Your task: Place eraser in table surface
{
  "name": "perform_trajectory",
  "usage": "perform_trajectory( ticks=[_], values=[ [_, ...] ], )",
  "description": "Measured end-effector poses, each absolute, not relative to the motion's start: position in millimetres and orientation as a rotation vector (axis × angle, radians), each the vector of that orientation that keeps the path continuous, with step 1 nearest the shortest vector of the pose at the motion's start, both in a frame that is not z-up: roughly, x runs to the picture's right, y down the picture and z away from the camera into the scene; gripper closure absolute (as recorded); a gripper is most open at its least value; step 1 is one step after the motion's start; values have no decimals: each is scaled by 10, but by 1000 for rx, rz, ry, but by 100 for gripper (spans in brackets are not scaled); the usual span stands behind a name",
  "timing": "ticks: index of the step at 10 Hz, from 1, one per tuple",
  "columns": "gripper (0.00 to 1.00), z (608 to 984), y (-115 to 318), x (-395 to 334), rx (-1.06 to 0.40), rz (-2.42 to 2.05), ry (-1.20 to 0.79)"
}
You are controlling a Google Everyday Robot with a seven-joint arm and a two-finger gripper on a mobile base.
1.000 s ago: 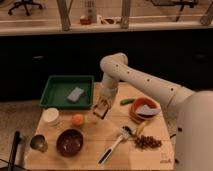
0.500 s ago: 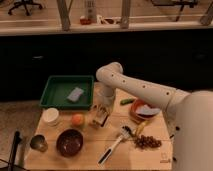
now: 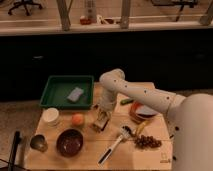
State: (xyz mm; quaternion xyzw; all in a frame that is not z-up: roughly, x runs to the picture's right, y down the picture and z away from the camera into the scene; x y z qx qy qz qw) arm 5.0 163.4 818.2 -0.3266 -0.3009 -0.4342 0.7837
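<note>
My gripper hangs from the white arm, pointing down at the middle of the light wooden table surface, just right of the orange fruit. It is shut on the eraser, a small pale block with a dark base, held at or just above the tabletop. I cannot tell whether the eraser touches the wood.
A green tray with a grey-blue sponge stands at the back left. A white cup, a metal cup and a dark bowl stand at the front left. A brush, a banana, a red-and-white dish and dark fruit lie to the right.
The arm has lowered and swung slightly left, bringing the gripper with the eraser down from above the table to the tabletop beside the orange.
</note>
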Motion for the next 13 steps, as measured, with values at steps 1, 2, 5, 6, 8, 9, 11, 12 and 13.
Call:
perform_trajectory(
  ticks=[1, 2, 5, 6, 8, 9, 11, 12, 13],
  values=[
    [100, 8214, 1668, 62, -707, -932, -660],
    [100, 8269, 1712, 56, -707, -928, -676],
    [100, 8404, 1810, 51, -718, -918, -700],
    [100, 8444, 1841, 50, -723, -914, -708],
    [100, 8485, 1876, 49, -729, -906, -717],
    [100, 8513, 1897, 59, -733, -900, -722],
    [100, 8526, 1910, 48, -737, -899, -728],
    [99, 8528, 1909, 27, -737, -900, -731],
    [93, 8530, 1913, 13, -738, -901, -733]
  ],
)
